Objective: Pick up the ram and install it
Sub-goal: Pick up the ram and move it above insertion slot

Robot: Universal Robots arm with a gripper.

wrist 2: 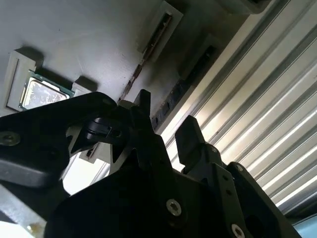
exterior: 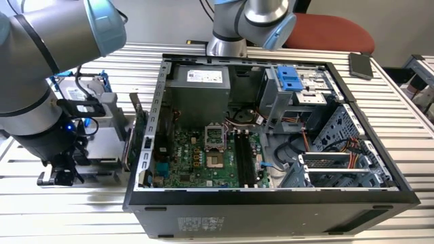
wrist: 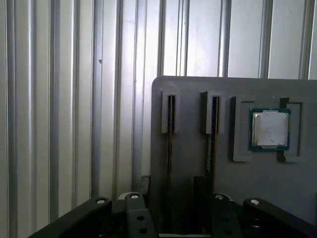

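Note:
Two rams stand on edge in slots of a grey holder plate point(wrist: 193, 163): one ram point(wrist: 170, 130) and a second ram point(wrist: 214, 124) beside it. My gripper point(wrist: 171, 198) is open, its black fingers point(wrist: 200, 191) on either side of the first ram's line, apart from it. In the second wrist view the gripper point(wrist 2: 164, 121) hovers just over the same thin sticks point(wrist 2: 171, 101). In the exterior view the gripper point(exterior: 61, 175) hangs low over the holder point(exterior: 101, 147), to the left of the open computer case point(exterior: 271, 195). The motherboard's black memory slots point(exterior: 244, 157) lie inside.
A square silver processor chip point(wrist: 270, 130) sits in a recess of the same holder. A green card point(exterior: 134, 129) stands against the case's left wall. Ribbed metal table point(wrist: 59, 99) surrounds the holder. A red chair point(exterior: 332, 30) and a dark phone point(exterior: 361, 65) are at the back.

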